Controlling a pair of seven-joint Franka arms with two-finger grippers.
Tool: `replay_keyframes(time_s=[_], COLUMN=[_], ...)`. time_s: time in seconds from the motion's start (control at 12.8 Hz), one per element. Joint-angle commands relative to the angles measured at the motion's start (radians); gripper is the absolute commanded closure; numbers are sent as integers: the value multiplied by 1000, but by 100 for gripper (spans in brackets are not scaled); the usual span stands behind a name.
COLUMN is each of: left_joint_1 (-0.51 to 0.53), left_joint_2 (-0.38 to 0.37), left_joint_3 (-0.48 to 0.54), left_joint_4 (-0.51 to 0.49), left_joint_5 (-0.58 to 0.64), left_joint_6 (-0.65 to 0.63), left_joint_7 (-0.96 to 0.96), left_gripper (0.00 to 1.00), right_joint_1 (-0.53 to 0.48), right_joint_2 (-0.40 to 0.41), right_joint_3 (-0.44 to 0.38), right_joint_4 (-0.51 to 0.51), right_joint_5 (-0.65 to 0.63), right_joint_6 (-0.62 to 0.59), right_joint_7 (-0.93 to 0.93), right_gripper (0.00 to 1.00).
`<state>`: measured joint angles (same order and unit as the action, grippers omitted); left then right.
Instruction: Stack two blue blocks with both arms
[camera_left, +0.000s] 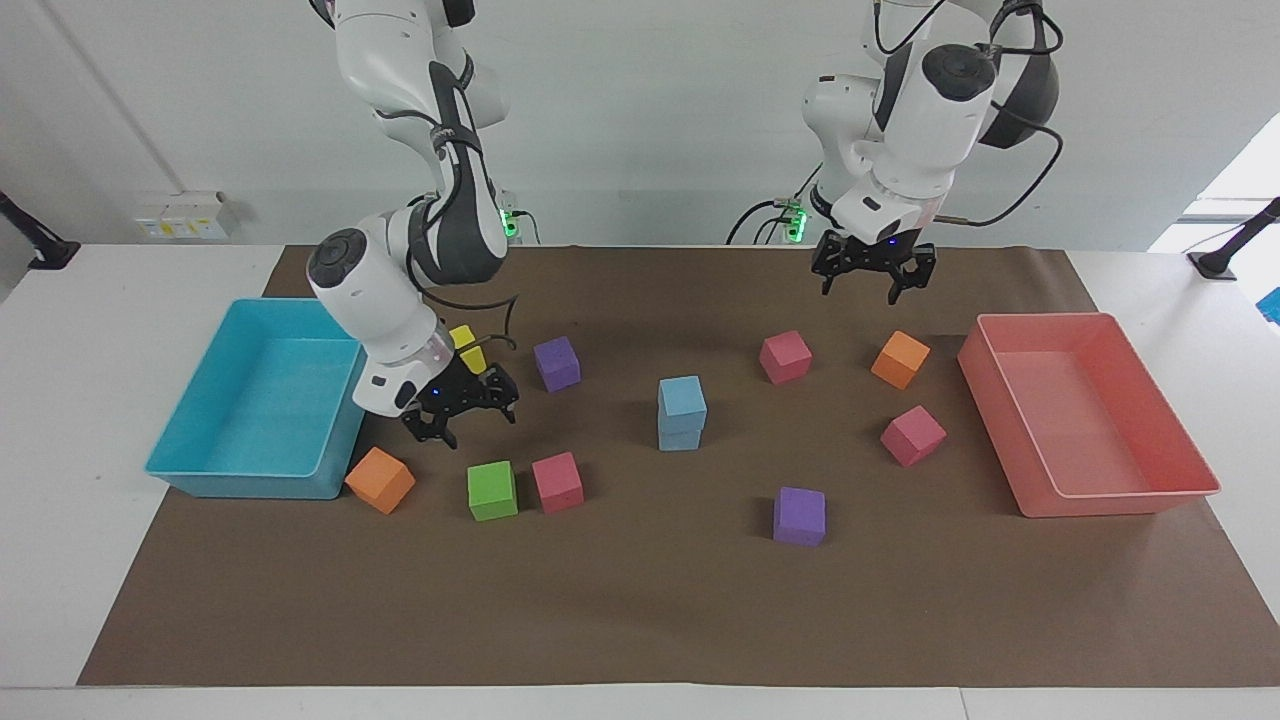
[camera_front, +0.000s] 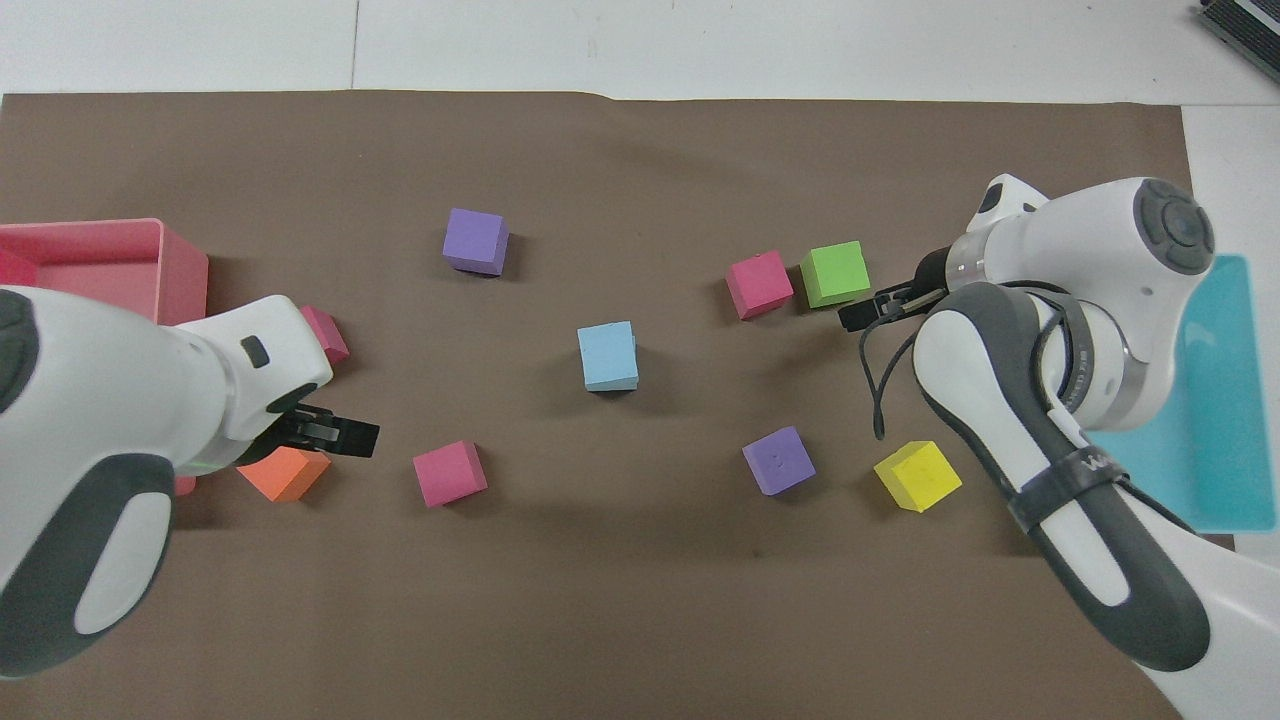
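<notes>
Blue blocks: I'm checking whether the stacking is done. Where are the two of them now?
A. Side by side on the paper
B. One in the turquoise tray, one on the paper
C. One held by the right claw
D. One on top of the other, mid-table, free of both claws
D: the blue blocks stand stacked mid-table, while the left claw and the right claw are both open, empty and well away from them.

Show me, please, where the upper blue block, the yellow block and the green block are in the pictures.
upper blue block (camera_left: 682, 395): facing view, on its front face.
yellow block (camera_front: 917, 476): overhead view, on its top face.
green block (camera_left: 492, 491): facing view, on its front face.
</notes>
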<state>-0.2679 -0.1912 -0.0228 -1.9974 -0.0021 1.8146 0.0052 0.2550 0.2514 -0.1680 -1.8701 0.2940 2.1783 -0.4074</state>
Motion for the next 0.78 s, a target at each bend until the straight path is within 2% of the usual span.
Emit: replay_keyframes(time_s=[0.0,0.08,0.31,0.55,0.71], left_joint_1=[71,99,150,170,176], left_joint_2=[48,86,174,231,240], left_joint_3=[-8,-8,-8,-8,-8], left_joint_4=[147,222,425,524,537], left_joint_5=[-15,-18,-32,-27,-25], left_joint_6=[-111,-156,-280,-357,-373], left_joint_7=[110,111,110,110,110], left_gripper=[0,0,0,0,0], right_joint_1=[-46,-51,-49,-66,-71], right_joint_2=[-26,-27,-52,-101,-138], right_joint_3=[5,4,-16,-24,-27], right_joint_4=[60,87,121,124,124], right_joint_5=[-137,-178,-194,-194,-202], right_joint_6=[-107,-142,-209,-267,-314], right_joint_7=[19,33,155,367,430], right_gripper=[0,0,0,0,0])
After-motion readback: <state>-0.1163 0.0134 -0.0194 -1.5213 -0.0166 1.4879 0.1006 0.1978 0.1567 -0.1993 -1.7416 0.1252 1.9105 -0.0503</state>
